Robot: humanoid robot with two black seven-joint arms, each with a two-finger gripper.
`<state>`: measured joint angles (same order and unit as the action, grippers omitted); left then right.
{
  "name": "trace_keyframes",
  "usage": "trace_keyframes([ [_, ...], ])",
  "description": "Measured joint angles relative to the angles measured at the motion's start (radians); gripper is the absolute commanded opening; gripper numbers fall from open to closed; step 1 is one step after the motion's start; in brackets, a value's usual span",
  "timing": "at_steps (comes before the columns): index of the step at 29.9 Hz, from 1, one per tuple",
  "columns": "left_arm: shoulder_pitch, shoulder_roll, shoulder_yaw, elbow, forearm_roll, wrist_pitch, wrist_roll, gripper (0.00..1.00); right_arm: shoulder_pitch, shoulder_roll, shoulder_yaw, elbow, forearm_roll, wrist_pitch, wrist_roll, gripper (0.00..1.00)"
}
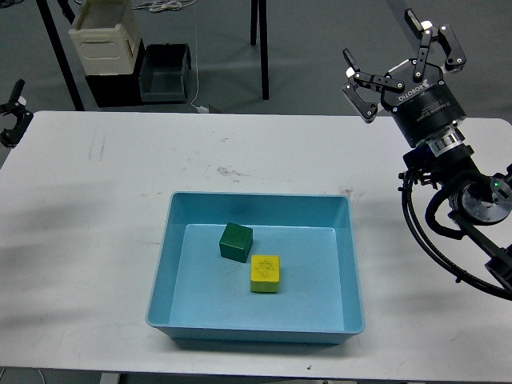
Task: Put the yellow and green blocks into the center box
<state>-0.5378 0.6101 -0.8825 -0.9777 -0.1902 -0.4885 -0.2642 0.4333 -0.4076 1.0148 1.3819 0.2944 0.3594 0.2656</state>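
Light blue shallow plastic tray [349, 264] held dark green cube [236, 242] and bright yellow cube [265, 273], near each other. Right gripper [398, 60] raised, spread, empty. Left gripper [11, 120] at edge; state unclear. Task looked complete; nothing further needed.

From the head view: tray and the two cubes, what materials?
Light blue shallow rectangular tray: looks like moulded plastic, smooth with a soft sheen, rounded rim and sloped walls. Dark green cube: matte, uniform colour, possibly painted wood or foam; the look leaves it open. Bright yellow cube: similar matte finish, faint dark marks on top.

Single head view, looking forward and down over table [96, 240].
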Motion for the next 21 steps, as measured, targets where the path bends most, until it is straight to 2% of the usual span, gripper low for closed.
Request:
trace_keyframes([
  [5,0.142,0.02,-0.028,-0.192,-0.085,0.0,0.004,1.0,-0.166,0.051,0.176,0.042,0.004,-0.002,-0.004,1.0],
  [8,0.216,-0.008,-0.083,-0.268,-0.092,0.0,0.007,1.0,-0.242,0.096,0.256,0.049,0.008,-0.002,-0.008,1.0],
  [14,0.334,-0.111,-0.183,-0.292,-0.138,0.0,0.037,1.0,-0.391,0.157,0.351,0.114,0.011,-0.002,-0.013,1.0],
  [19,0.427,-0.171,-0.193,-0.295,-0.229,0.0,0.059,1.0,-0.505,0.171,0.371,0.156,0.023,0.001,-0.017,1.0],
  [21,0.456,-0.187,-0.185,-0.299,-0.241,0.0,0.086,1.0,-0.546,0.182,0.374,0.169,0.047,0.003,-0.017,1.0],
])
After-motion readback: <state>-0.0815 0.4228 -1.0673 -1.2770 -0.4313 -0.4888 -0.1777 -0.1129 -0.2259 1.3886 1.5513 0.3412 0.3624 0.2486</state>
